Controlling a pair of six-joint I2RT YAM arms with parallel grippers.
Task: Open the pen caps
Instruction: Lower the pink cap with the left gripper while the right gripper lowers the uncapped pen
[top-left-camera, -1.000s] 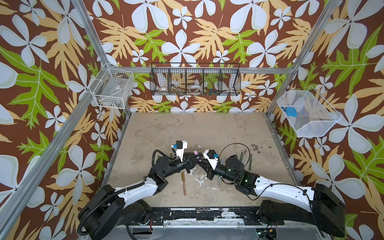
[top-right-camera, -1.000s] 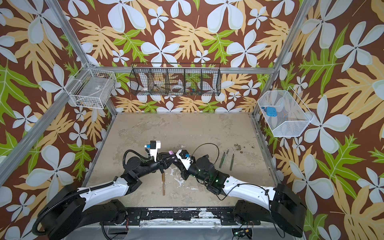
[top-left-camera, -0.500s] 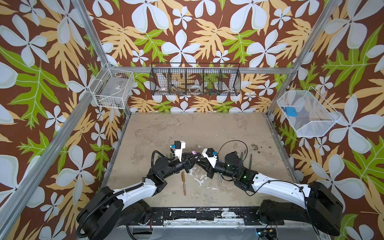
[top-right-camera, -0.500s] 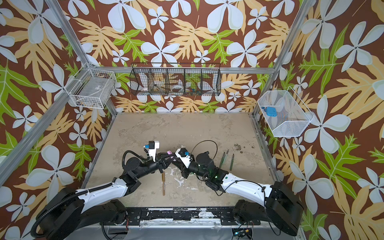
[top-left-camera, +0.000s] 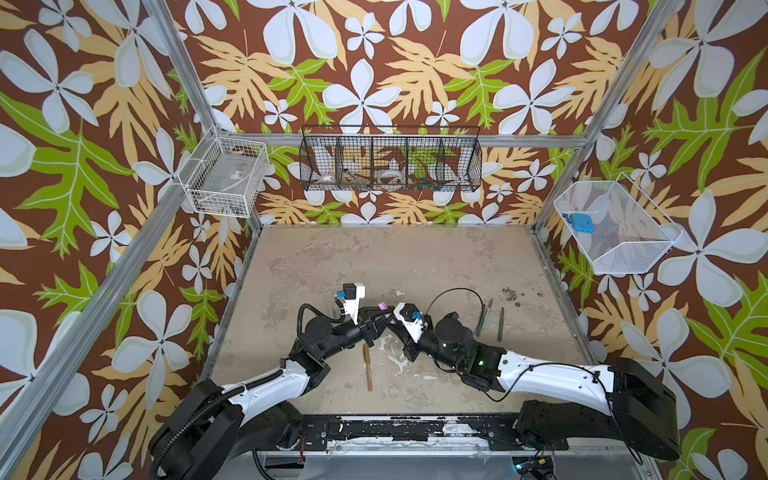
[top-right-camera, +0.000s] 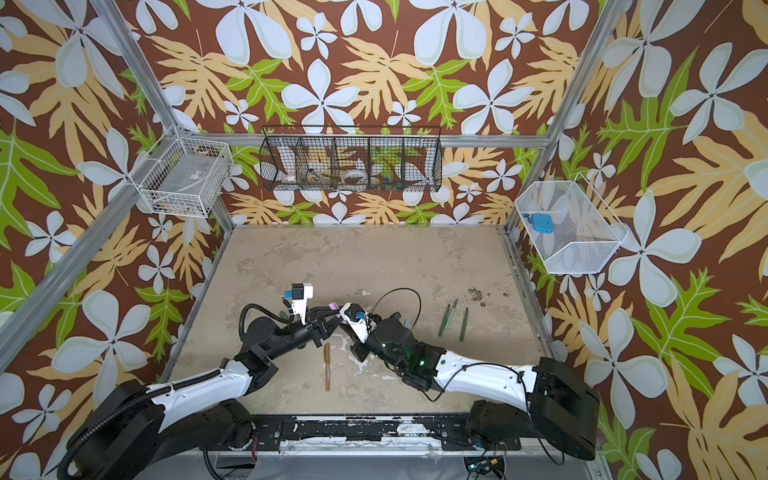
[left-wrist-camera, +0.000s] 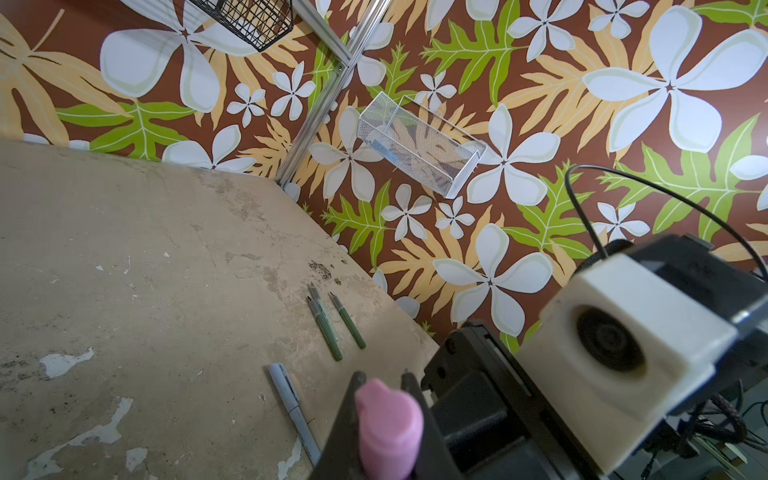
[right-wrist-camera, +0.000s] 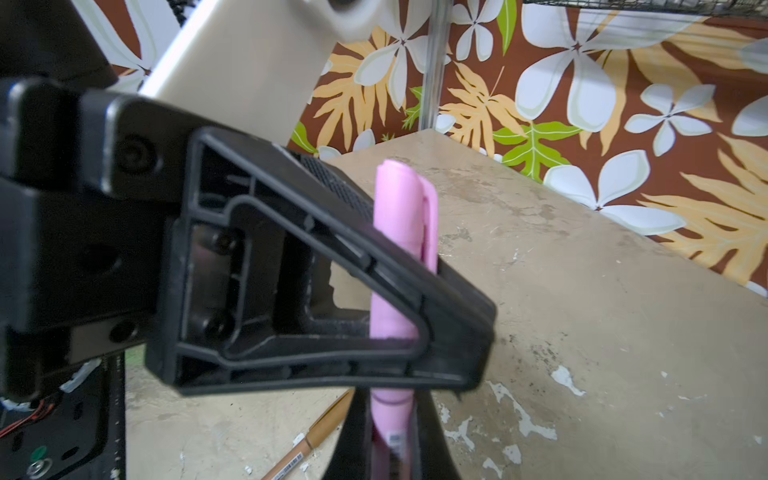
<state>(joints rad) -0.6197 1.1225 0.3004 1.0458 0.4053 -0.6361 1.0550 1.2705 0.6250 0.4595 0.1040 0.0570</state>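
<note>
The short matte pink tube cap (left-wrist-camera: 388, 424) is being clamped by the left pincer (left-wrist-camera: 383, 379) above the beige desk (top-left-camera: 374, 257), nearer its front edge. The pink pen body (right-wrist-camera: 392, 415) is being gripped by the right pincer (right-wrist-camera: 390, 444). Bare desk is being left open toward the back edge.

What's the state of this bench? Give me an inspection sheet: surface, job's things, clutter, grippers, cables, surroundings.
Surface: beige table, worn, white chipped patches.
Job's things: pink cap not yet off pink pen body, held off the table; brown pen and light blue pen lie capped; green pens lie with tips bare.
Clutter: dark specks near the green pens.
Grippers: left gripper shut on pink cap; right gripper shut on pink pen body.
Cables: black cable arcs over the table beside the right gripper.
Surroundings: floral walls; black wire basket, white wire basket, mesh basket holding a blue object.
</note>
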